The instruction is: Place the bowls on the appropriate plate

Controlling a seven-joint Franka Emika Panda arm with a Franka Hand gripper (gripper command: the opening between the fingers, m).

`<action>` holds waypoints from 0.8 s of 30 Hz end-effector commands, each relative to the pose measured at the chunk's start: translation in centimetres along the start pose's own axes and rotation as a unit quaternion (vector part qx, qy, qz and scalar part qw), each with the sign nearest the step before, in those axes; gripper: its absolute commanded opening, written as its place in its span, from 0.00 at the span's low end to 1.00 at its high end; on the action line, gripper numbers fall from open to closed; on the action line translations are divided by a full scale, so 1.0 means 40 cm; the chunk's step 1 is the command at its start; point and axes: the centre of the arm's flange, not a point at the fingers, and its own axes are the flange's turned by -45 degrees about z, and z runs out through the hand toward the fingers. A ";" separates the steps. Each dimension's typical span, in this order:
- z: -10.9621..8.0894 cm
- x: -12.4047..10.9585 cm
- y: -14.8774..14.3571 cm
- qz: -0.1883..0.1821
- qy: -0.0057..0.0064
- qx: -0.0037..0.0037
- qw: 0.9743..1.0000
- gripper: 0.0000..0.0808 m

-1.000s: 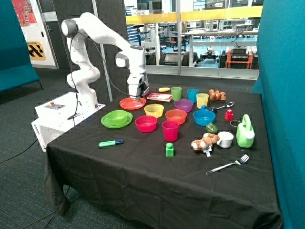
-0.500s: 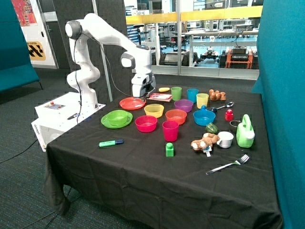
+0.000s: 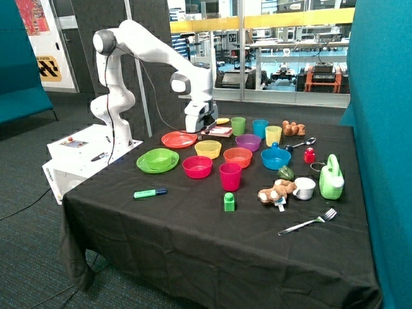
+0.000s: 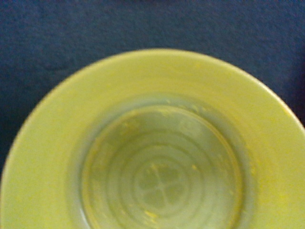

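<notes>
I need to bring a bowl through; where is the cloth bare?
Bare cloth: the near table edge, in front of the green marker and fork. Crowded: the bowl and cup rows from the green plate to the watering can; the gripper hangs there.

No words or numbers are readable from here — the yellow-and-black hazard sign [image 3: 49, 67] on the far wall and the red poster [image 3: 33, 15] above it carry markings, but nothing legible.

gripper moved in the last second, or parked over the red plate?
Yes. The gripper has shifted off the red plate toward the yellow bowl and the book.
</notes>
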 end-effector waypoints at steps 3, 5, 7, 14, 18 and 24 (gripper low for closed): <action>0.009 0.053 -0.062 -0.023 0.000 -0.001 1.000 0.53; 0.010 0.056 -0.067 -0.026 0.000 -0.001 1.000 0.53; 0.012 0.060 -0.072 -0.030 0.000 -0.001 1.000 0.54; 0.018 0.095 -0.082 -0.045 0.000 -0.001 0.999 0.53; 0.024 0.119 -0.086 -0.066 0.000 -0.001 0.998 0.52; 0.030 0.160 -0.100 -0.100 0.000 -0.001 0.995 0.50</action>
